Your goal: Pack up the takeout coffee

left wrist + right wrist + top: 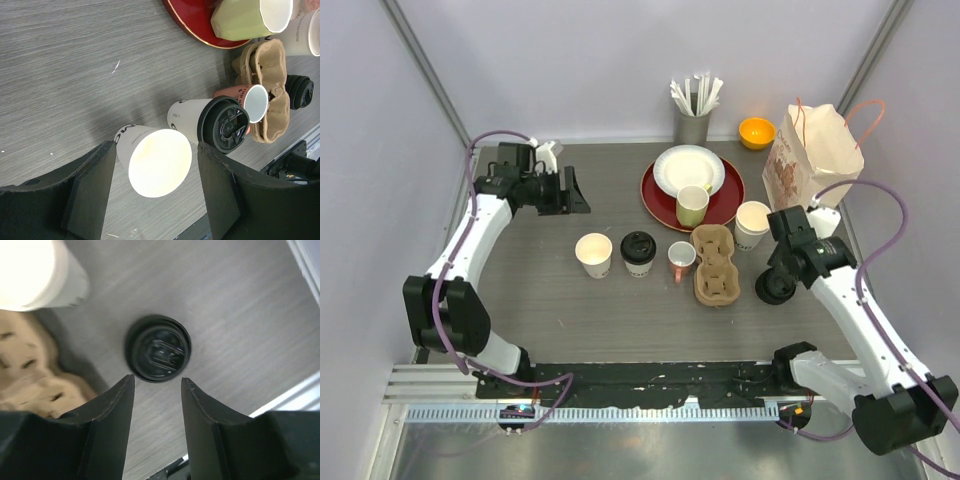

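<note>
Evidently packing is barely starting: carrier (714, 265) sitting empty, lid (158, 347) lying loose, left gripper (155, 150) and right gripper (157, 380) hanging spread.

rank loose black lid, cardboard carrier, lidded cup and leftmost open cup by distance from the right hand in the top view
From the right hand:
1. loose black lid, at its fingertips
2. cardboard carrier, to its left
3. lidded cup, centre
4. leftmost open cup, farthest left
</note>
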You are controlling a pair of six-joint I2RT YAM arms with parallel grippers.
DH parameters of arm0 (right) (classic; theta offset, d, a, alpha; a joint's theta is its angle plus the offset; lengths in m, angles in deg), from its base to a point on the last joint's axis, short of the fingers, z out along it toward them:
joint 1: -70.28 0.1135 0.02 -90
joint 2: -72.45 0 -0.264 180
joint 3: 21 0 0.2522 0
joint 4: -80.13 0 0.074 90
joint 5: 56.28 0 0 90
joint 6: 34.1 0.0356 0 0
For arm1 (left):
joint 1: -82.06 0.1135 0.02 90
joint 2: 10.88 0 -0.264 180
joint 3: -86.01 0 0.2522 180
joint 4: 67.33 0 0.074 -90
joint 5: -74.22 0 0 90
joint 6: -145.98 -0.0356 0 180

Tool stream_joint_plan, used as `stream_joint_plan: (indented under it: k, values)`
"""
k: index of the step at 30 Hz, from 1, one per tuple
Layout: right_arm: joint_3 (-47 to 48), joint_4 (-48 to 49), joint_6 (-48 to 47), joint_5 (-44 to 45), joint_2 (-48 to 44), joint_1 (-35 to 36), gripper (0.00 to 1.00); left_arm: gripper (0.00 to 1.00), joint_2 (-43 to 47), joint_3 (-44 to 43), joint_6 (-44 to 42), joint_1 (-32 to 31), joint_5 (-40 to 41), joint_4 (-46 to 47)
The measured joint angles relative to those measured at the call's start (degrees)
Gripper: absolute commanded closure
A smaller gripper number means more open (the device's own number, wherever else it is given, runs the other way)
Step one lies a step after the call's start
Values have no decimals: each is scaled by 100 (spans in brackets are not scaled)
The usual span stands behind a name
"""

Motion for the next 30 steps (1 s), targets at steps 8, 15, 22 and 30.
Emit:
stream_joint_plan:
  k: [8, 15, 22, 30]
  values:
    - [-1311, 192, 542, -417, 15, -758, 53, 31, 157, 26, 2, 168, -229, 4]
    - [-1661, 782, 682, -813, 153, -1519, 59, 31, 168, 26, 4, 310, -468, 4]
    - [-2009, 1305, 682, -1080, 186, -1886, 62, 31, 168, 28, 13, 420, -619, 4]
    - [-2205, 1637, 691, -1241, 219, -1897, 65, 31, 168, 55, 31, 481, -723, 11]
